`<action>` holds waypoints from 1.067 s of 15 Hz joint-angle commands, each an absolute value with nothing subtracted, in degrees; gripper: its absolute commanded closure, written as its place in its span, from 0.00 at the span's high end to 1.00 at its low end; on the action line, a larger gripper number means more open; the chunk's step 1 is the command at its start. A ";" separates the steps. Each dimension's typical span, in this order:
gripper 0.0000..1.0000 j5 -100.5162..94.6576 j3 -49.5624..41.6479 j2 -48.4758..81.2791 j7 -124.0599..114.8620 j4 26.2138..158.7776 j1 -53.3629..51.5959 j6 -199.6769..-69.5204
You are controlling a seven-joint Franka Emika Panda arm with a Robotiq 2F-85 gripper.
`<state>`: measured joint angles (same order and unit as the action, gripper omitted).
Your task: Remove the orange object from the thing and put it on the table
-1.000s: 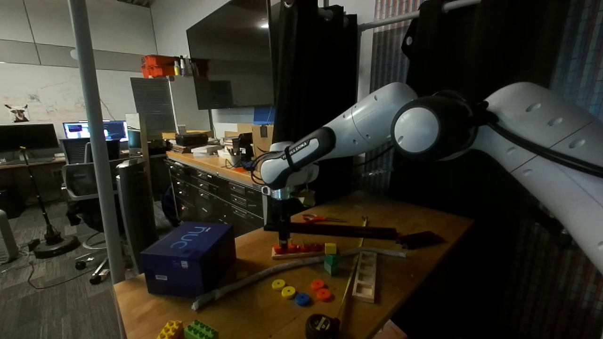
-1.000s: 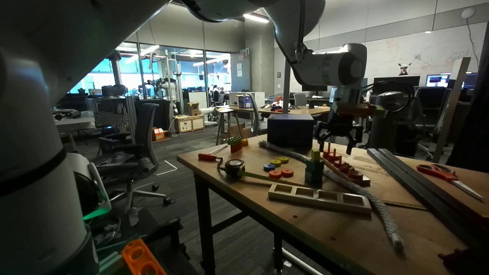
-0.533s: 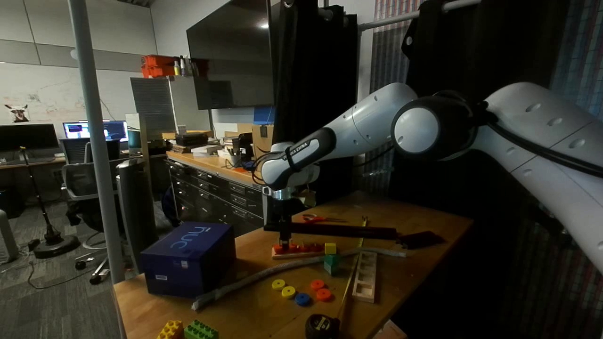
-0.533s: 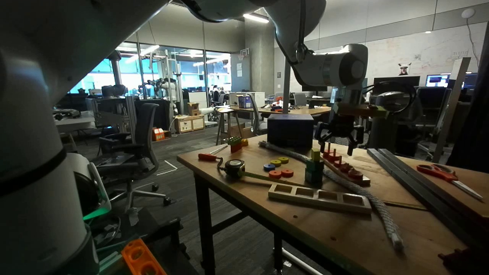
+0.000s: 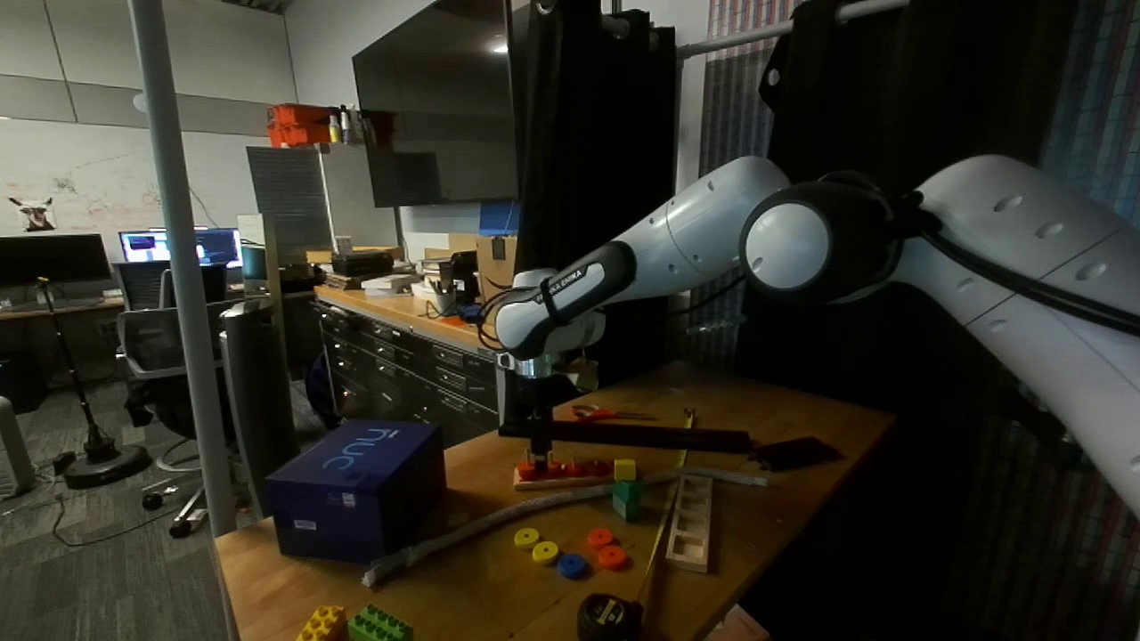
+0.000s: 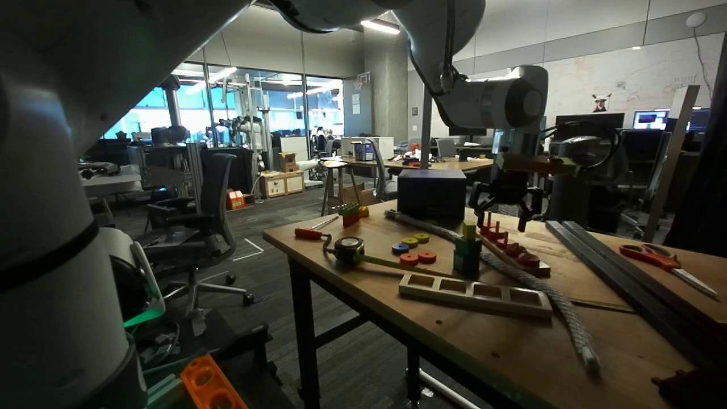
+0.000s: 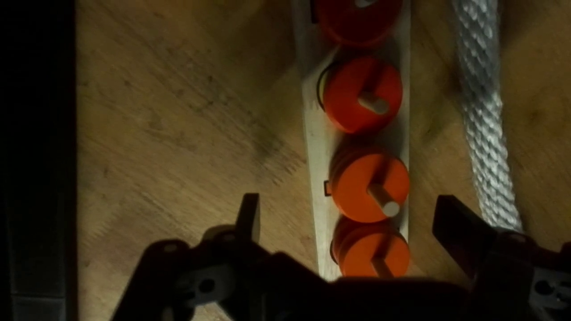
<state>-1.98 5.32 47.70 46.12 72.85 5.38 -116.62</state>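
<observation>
Bar (image 7: 38, 156), black, lies left in the wrist view; next, the gripper (image 7: 348, 198), fingers (image 7: 248, 216) apart, over a pegged board (image 7: 317, 142) on the table (image 7: 178, 133), whose orange discs (image 7: 354, 191) show between the fingertips; rope (image 7: 486, 133) lies right.

My robot arm (image 5: 712, 214) stands in what reads as a robotics lab with office furnishings: both exterior views show me a scribbled whiteboard (image 5: 89, 178), a lit screen (image 6: 650, 119) and swivel chairs (image 6: 213, 193). In an exterior view I have a workbench (image 5: 396, 307) over black drawers (image 5: 410, 356); in an exterior view, large glass panes (image 6: 324, 108) (a basketball hoop (image 6: 362, 80), too).
</observation>
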 commanded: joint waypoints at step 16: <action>0.24 -3.60 4.52 40.29 44.01 81.97 4.66 -121.69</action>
<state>-2.42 5.14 43.90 45.73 78.28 5.34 -120.29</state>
